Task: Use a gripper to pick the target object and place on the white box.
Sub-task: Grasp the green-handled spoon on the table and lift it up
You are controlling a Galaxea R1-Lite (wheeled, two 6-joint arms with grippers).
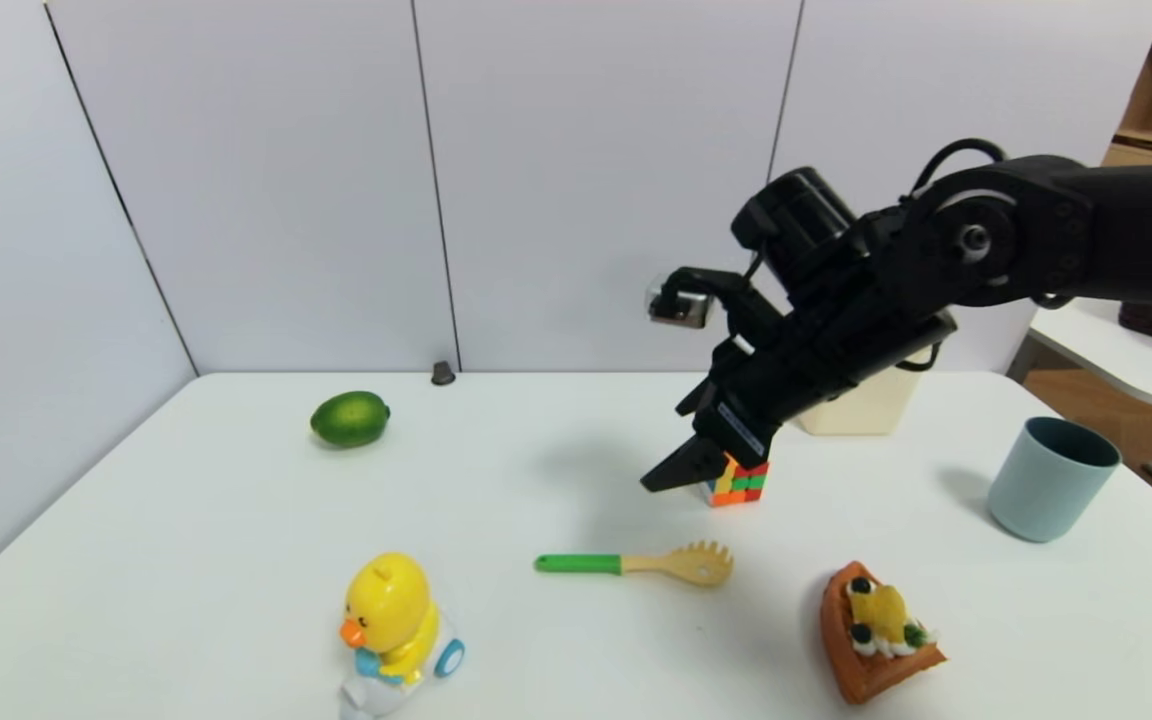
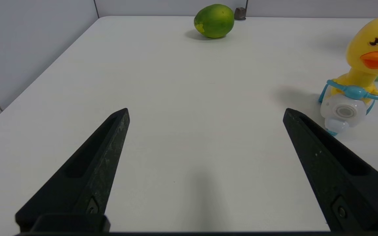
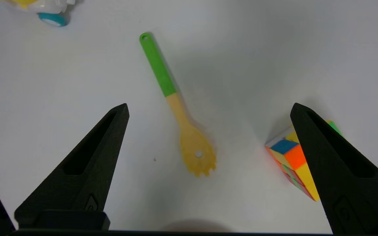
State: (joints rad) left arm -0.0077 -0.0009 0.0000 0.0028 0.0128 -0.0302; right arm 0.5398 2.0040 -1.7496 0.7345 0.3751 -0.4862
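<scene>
The right gripper [image 1: 681, 470] hangs above the middle of the table [image 1: 236, 560], tipped forward and down, its jaws spread wide with nothing between them. In its wrist view the spoon [image 3: 179, 111] lies framed between the two fingers [image 3: 87, 164], which I take to be the point of the pose: the arm is lining up over the target before it drops. The spoon [image 1: 636, 564] lies flat on the table near the middle, green handle toward the duck [image 1: 391, 625], toothed yellow head toward the cake slice [image 1: 876, 632], touching neither. The gripper is not over it squarely; in the head view its tips sit just in front of the cube [image 1: 736, 482], farther back than the spoon and clear of the table. The cube stands close enough that one finger could clip it on the way down, so the descent probably wants a shift toward the robot first. The box [image 1: 861, 405] sits at the back right, mostly hidden behind the arm, with the cup [image 1: 1051, 478] well apart to its right. The lime [image 1: 350, 418] lies far off at the back left. The left gripper [image 2: 205, 113] is parked low at the near left edge of the table, level, jaws open and empty, pointing across bare table toward the lime.
</scene>
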